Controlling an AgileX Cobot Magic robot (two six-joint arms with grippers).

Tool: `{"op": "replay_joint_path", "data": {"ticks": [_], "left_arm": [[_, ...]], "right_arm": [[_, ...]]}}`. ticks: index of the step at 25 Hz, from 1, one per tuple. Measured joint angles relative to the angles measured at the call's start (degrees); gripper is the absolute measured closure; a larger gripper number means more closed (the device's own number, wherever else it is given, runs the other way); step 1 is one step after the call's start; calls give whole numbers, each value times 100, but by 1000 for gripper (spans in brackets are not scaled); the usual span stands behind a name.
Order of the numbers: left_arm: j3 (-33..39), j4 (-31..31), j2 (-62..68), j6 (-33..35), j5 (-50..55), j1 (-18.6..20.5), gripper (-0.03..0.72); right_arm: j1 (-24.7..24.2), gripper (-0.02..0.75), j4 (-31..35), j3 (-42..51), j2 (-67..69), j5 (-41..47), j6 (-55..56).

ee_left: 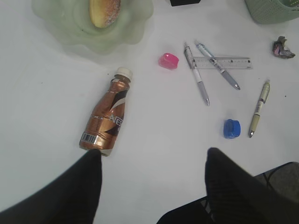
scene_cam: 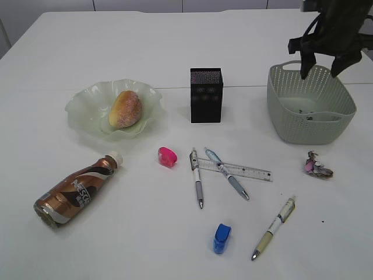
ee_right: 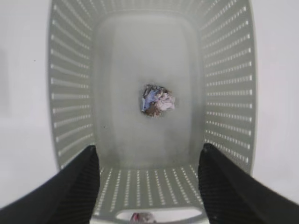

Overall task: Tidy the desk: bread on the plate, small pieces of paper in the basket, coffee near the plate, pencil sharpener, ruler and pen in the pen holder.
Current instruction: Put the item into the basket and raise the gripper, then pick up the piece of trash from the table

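Exterior view: my right gripper (scene_cam: pixel 322 73) hangs over the basket (scene_cam: pixel 282 114), jaws spread, nothing in them. A second crumpled paper (scene_cam: pixel 317 166) lies on the table just in front of the basket. To finish this step well I should lift straight up clear of the rim before swinging toward that scrap. Bread (scene_cam: pixel 125 108) already sits on the plate (scene_cam: pixel 78 111).

Left wrist view: my left gripper (ee_left: pixel 152 175) is open and empty, above the coffee bottle (ee_left: pixel 106 119), which lies on its side. Pink sharpener (ee_left: pixel 168 61), ruler (ee_left: pixel 233 63), pens and blue sharpener (ee_left: pixel 231 129) lie scattered; none block the right arm.

Right wrist view: one paper wad (ee_right: pixel 156 100) rests on the basket floor, between my parted fingers (ee_right: pixel 70 186).
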Motion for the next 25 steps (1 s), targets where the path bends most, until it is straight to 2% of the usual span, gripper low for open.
{"op": "replay_joint_path", "data": {"ticks": [5,10,19,25], "left_arm": [[0,-9,0,0,0,0,195],[0,-9,0,0,0,0,199],[0,-9,0,0,0,0,200],[0,-22,0,0,0,0,201]], "right_arm": [[0,220,171,-50,-382,129,-68],[0,220,737,136,-855,158,-192],[22,219,879,2261,-1662,172,-388],[31,219,879,3192,-1777,139,-402]]}}
